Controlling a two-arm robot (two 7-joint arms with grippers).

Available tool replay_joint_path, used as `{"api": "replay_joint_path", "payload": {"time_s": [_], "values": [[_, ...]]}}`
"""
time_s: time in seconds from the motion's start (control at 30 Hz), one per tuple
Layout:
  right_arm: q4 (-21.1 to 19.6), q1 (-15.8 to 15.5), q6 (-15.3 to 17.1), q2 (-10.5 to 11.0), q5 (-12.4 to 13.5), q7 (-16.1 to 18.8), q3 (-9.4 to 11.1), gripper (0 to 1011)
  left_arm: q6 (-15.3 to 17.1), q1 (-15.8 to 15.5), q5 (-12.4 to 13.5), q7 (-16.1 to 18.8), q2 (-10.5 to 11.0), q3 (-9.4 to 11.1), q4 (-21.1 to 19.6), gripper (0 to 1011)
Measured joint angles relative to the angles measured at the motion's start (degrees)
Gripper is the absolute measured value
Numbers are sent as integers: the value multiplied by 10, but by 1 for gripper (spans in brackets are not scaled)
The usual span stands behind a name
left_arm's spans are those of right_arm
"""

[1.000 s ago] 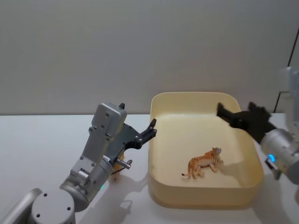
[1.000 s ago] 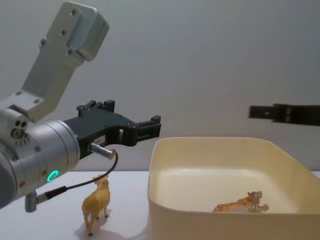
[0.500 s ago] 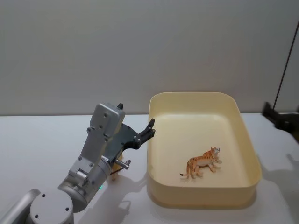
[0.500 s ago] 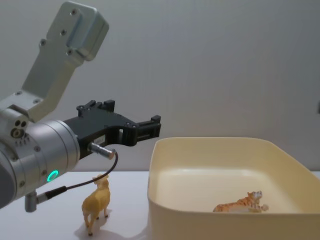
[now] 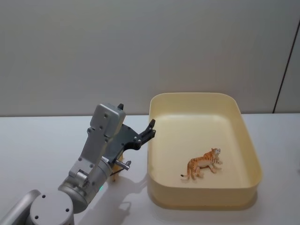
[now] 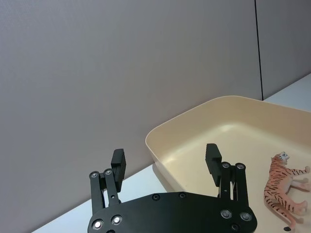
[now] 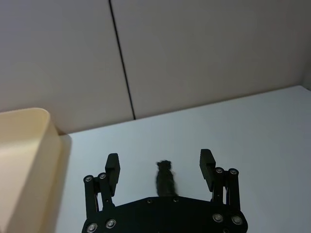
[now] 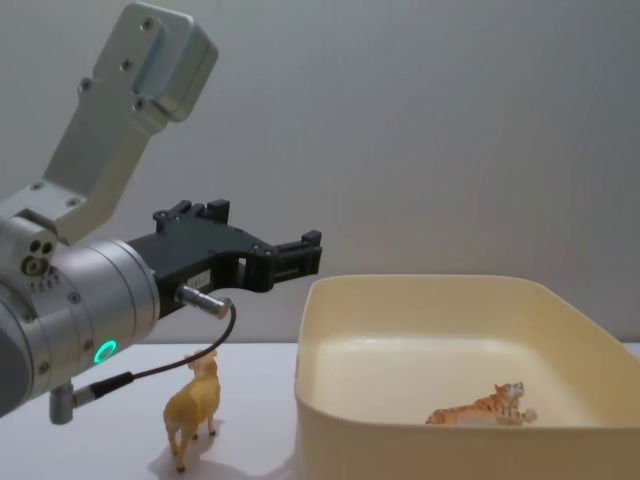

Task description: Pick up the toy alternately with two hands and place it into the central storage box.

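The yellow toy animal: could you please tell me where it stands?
In the chest view, the yellow toy animal stands upright on the table on the robot's left, just outside the left wall of the storage box and below the open left gripper.

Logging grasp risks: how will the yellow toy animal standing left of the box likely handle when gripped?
The yellow toy animal looks like moulded plastic, so probably stiff and light. It stands on thin legs, so a nudge from the left gripper may tip it. Its smooth sides might slip.
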Motion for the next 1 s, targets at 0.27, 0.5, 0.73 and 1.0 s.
{"api": "replay_joint_path", "payload": {"time_s": [0.27, 0.5, 0.73, 1.0], "values": [[14, -13, 7, 9, -5, -5, 11, 1001, 0, 0, 0, 0, 0, 0, 0, 1002], [45, -1, 12, 5, -25, 6, 4, 1001, 0, 0, 0, 0, 0, 0, 0, 1002], [83, 21, 13, -4, -47, 19, -8, 1001, 0, 0, 0, 0, 0, 0, 0, 1001], [131, 50, 13, -18, -73, 27, -23, 1001, 0, 0, 0, 0, 0, 0, 0, 1001]]}}
